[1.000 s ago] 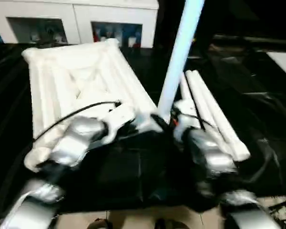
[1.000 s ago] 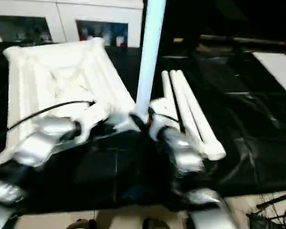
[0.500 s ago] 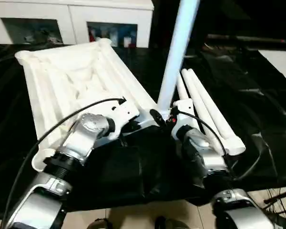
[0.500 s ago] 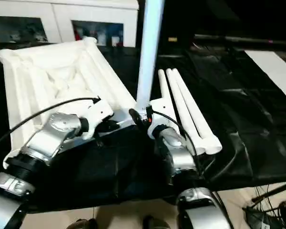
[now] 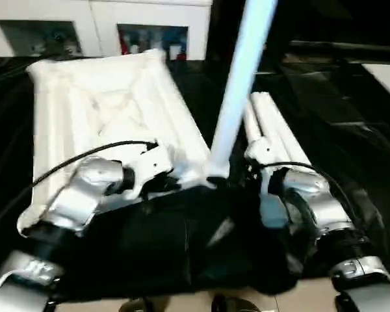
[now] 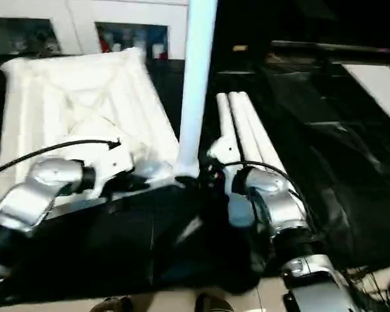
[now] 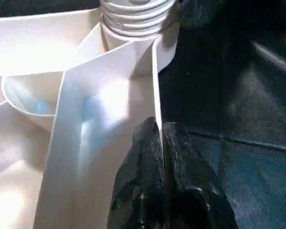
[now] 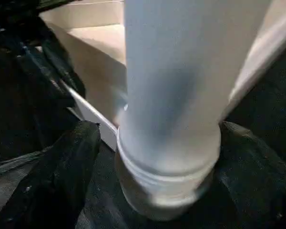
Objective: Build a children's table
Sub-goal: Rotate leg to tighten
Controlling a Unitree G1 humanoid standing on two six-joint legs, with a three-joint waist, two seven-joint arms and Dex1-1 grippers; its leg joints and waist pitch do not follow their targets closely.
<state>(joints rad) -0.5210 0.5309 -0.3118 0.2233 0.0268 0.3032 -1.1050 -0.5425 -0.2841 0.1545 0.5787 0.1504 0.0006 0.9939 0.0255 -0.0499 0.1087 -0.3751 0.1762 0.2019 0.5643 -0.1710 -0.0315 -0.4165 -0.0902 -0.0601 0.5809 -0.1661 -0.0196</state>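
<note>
Black sheeting over the work surface, white cabinets behind. Tabletop upside down, ribs up, on the left. One leg upright in the near right corner socket, threaded end showing at the socket rim. Three legs flat and side by side just right of the tabletop, apparently waiting for the other corners. About a quarter done, by the look of it. Left gripper pinched shut on the tabletop's thin rim beside the socket. Right gripper spread wide either side of the upright leg's base, fingers apart from it.
</note>
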